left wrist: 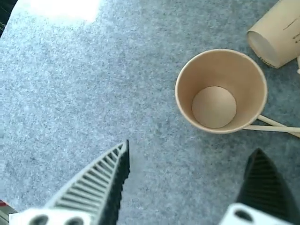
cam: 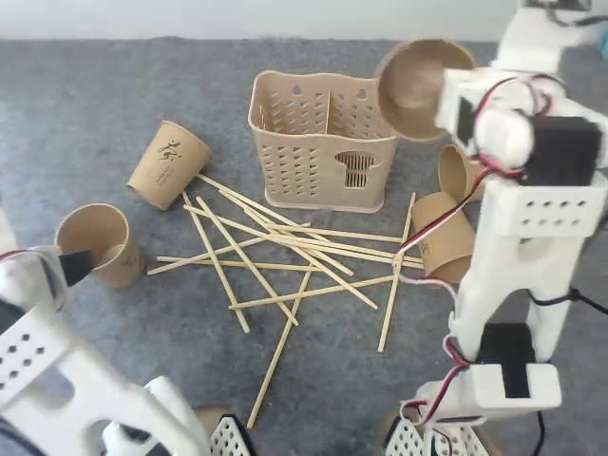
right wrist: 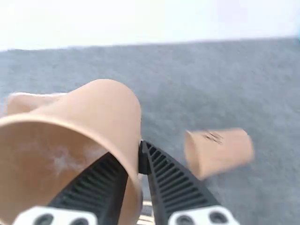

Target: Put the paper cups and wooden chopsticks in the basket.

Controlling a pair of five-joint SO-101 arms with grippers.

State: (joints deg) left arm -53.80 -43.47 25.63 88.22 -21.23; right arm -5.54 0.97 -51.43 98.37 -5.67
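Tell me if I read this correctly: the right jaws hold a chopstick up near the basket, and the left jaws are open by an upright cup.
Not quite. The right jaws are shut on a paper cup, not a chopstick, as the right wrist view shows. The rest holds: it is near the basket, and the left jaws are open by an upright cup.

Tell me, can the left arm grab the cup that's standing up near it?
Probably yes. The left gripper is open just beside the upright paper cup, with only bare carpet between them. A chopstick lies by the cup's far side, off the path.
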